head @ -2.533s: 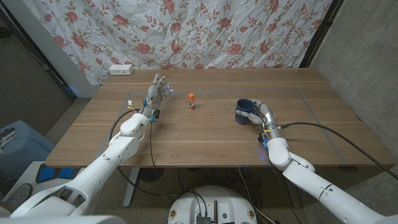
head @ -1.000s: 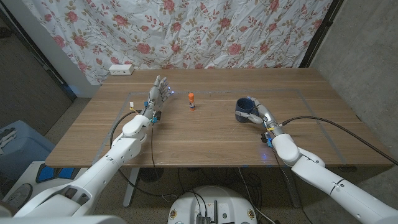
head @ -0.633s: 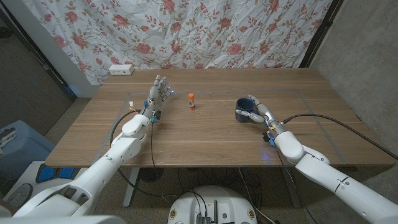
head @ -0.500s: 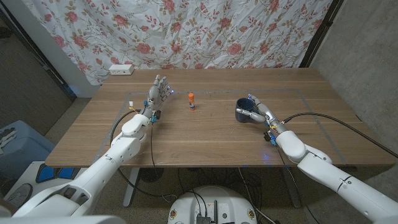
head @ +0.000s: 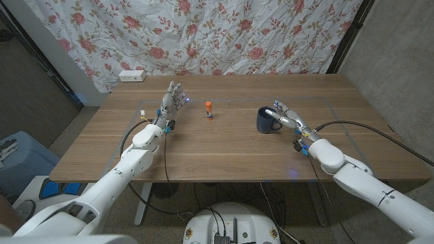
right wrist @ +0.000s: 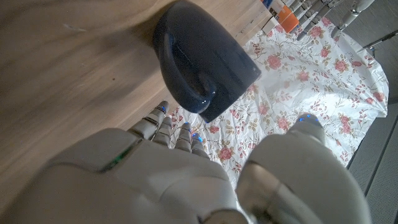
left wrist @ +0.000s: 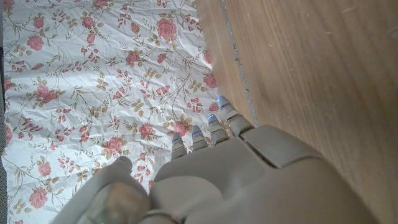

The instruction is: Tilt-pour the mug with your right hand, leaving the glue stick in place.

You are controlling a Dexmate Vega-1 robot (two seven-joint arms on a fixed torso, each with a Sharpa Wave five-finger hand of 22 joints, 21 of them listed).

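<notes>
Two hands above table, right hand (head: 290, 119) fingers spread beside mug (head: 265, 120), left hand (head: 169, 103) fingers spread, glue stick (head: 209, 110) well apart.

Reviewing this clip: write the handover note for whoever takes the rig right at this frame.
Right hand: beside the mug on its handle side, fingers apart, holding nothing; the wrist view shows the handle just off the fingertips, with no grasp.
Left hand: open, fingers up, held above the table's far left part, idle.
Mug: upright on the table's right half, dark blue, handle toward the right hand.
Glue stick: upright near the table's middle, apart from both hands.
Done: mug gripped and let go; the mug stands untilted.
Left: draw the right hand away from the mug, leave the glue stick alone.
</notes>
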